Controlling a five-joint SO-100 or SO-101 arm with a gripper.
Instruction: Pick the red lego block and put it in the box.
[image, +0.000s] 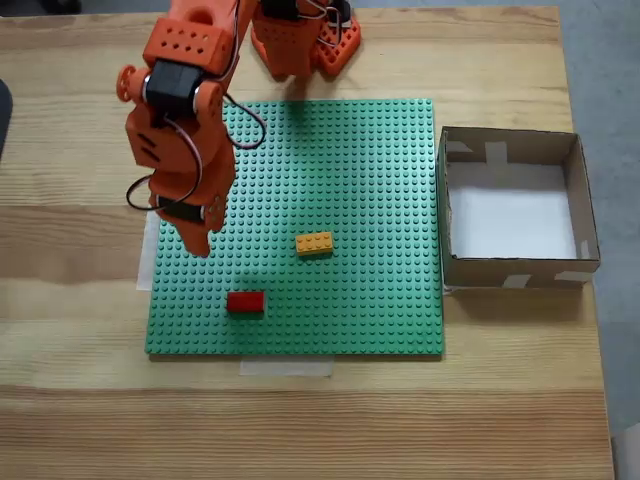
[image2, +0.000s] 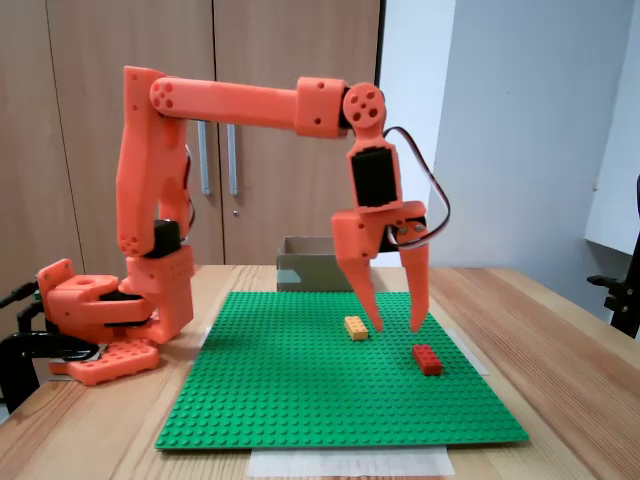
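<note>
The gripper (image2: 395, 328) hangs above the green baseplate (image2: 300, 380) with its two fingers spread apart, holding nothing. The red lego block (image2: 427, 359) lies on the plate just below and toward the camera from the fingertips in a fixed view; in the other it (image: 245, 301) sits below and right of the gripper (image: 197, 243). The orange-yellow brick (image: 314, 243) lies to the gripper's left. The box (image: 578, 200) stands well off to its left, beside the plate.

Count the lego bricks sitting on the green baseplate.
2. The red lego block lies near the baseplate's front edge in the top-down fixed view; the orange-yellow brick sits mid-plate, closer to the box. None seems hidden.
</note>
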